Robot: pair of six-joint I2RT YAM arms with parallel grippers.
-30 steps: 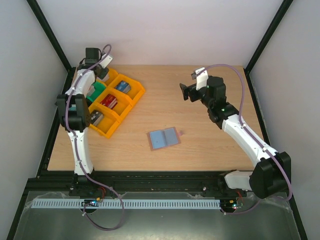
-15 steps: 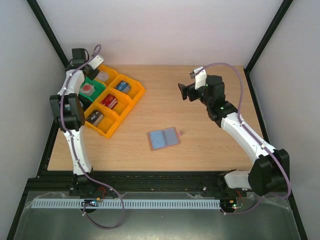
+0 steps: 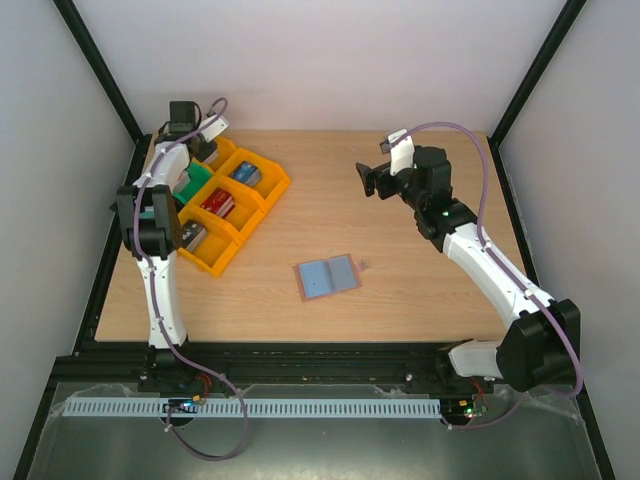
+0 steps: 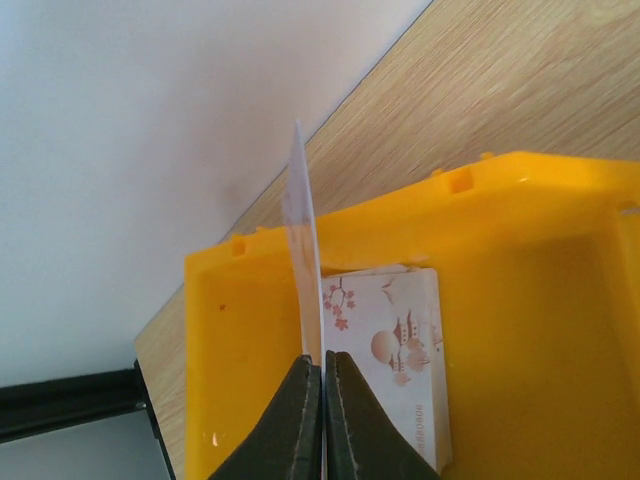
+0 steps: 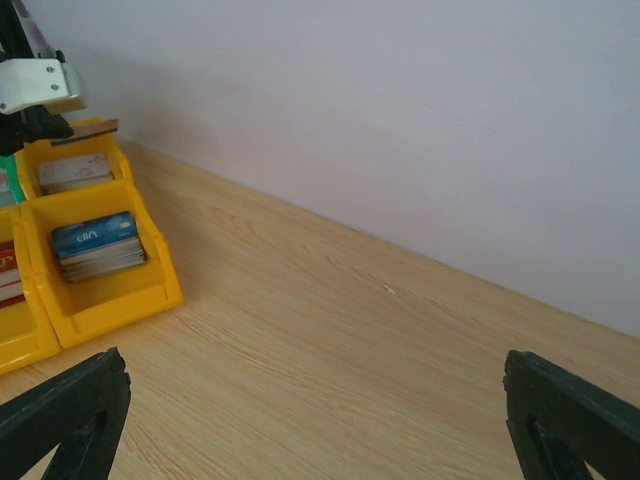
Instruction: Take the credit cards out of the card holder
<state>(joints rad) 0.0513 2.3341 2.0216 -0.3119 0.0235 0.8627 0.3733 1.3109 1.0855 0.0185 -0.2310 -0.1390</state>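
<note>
Yellow tray (image 4: pixel 520 200): why does the left gripper (image 4: pixel 322 372) hang over it? (Reader)

Its jaws are pinched tight on a thin pale card (image 4: pixel 303 240), held edge-up above one compartment, probably to drop it beside the printed pack (image 4: pixel 400 350). (Legend)

And the right gripper (image 5: pixel 315 420)? (Reader)

Spread wide and empty, well apart from the card holder (image 3: pixel 331 275), which lies unfolded mid-table with blue-grey credit cards (image 3: pixel 318 279) inside. (Legend)

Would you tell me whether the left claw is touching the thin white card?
Touching. The left wrist view shows the left claw pinched shut on the thin white card.
</note>
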